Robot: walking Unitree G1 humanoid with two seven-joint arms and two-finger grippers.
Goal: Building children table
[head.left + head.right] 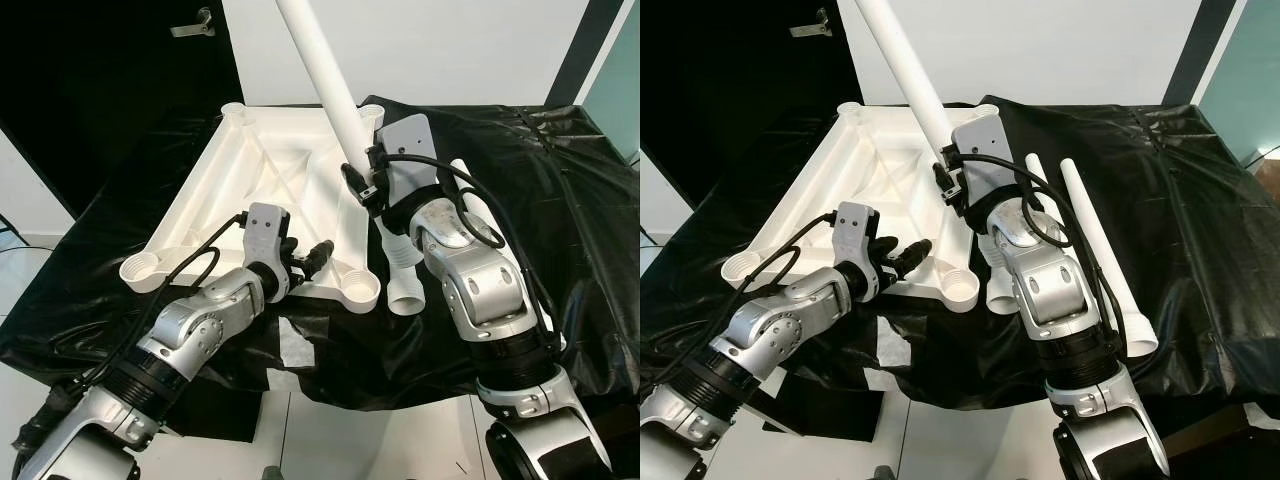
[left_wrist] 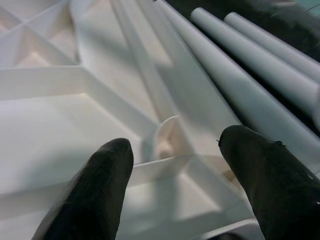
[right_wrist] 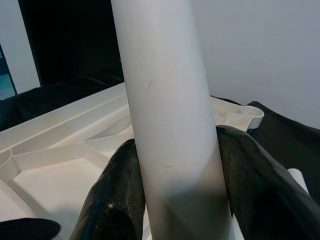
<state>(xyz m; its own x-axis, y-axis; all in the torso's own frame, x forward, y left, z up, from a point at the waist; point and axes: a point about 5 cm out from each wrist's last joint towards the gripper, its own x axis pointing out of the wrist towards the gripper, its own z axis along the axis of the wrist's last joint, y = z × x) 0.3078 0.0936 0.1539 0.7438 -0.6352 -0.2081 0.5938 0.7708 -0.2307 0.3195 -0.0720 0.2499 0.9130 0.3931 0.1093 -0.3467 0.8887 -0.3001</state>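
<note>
The white table top [image 1: 260,170] lies upside down on the black cloth, ribs facing up, with a round socket [image 1: 362,290] at its near right corner. My right gripper [image 1: 362,170] is shut on a white table leg [image 1: 325,70], which slants up and away over the top's right edge. In the right wrist view both fingers [image 3: 117,190] press against this leg [image 3: 165,100]. My left gripper [image 1: 315,255] is open at the top's near edge, just left of that socket. Its fingers [image 2: 107,170] straddle a rib beside a small inner socket [image 2: 167,137].
Two more white legs [image 1: 1095,240] [image 1: 1035,175] lie on the black cloth [image 1: 560,200] right of the top, and a third [image 1: 405,280] lies under my right arm. A black door [image 1: 110,70] stands back left. White floor [image 1: 330,440] lies below the cloth's near edge.
</note>
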